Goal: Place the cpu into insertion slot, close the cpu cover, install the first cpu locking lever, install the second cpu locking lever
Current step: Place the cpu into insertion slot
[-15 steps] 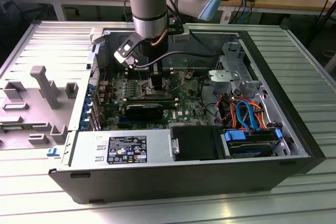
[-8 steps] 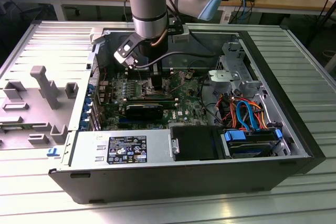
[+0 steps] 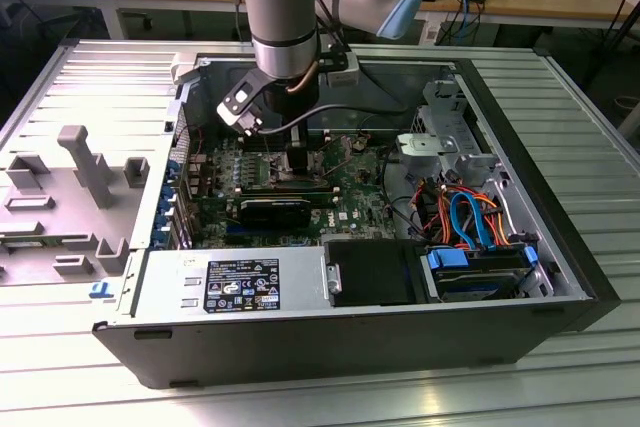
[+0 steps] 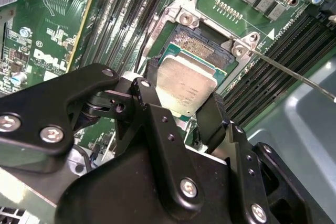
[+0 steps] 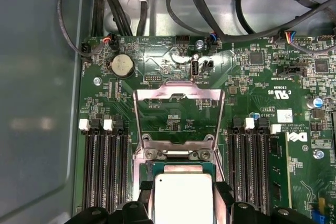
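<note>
My gripper (image 4: 184, 98) is shut on the cpu (image 4: 186, 83), a flat square chip with a silver-grey top and a green edge. Black fingers (image 4: 149, 100) press on two opposite sides of it. The chip hangs slightly tilted just over the insertion slot (image 4: 203, 45), whose dark pin field with its silver rim shows beyond the chip's edge. In the first wrist view the cpu (image 5: 181, 198) sits between the fingers, and the cpu cover (image 5: 178, 91), a silver frame with a square window, stands swung open behind the socket. A thin locking lever (image 4: 294, 74) sticks out sideways. In the exterior view the gripper (image 3: 300, 159) is low inside the open computer case.
Long black memory slots (image 5: 102, 166) flank the socket on both sides. A coin battery (image 5: 121, 65) and cable bundles (image 5: 157, 3) lie beyond the cover. The case holds a drive cage (image 3: 440, 137), a power supply (image 3: 230, 282) and coloured cables (image 3: 470, 212). Grey fixtures (image 3: 85, 162) stand at the exterior view's left.
</note>
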Motion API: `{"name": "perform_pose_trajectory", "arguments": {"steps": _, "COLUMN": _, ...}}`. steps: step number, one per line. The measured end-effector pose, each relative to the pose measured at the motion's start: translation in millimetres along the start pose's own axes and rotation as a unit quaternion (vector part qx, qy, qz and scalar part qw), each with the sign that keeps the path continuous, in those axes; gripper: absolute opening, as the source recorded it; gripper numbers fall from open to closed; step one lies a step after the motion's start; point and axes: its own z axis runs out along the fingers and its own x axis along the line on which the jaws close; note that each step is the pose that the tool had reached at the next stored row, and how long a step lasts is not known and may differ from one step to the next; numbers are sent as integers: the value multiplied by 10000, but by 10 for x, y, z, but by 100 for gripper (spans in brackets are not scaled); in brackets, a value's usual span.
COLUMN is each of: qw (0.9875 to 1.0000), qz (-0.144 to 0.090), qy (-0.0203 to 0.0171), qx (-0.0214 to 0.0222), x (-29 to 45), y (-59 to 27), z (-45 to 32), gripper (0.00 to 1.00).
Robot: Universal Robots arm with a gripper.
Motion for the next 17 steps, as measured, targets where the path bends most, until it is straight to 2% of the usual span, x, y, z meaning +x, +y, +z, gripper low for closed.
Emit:
{"name": "perform_pose_trajectory", "arguments": {"steps": 4, "qw": 10000, "qz": 67, "qy": -7, "qx": 0, "x": 0, "y": -28, "z": 33, "gripper": 54}}
{"name": "perform_pose_trajectory", "arguments": {"steps": 17, "qw": 10000, "qz": 34, "qy": -4, "qx": 19, "x": -1, "y": -35, "z": 91, "gripper": 54}}
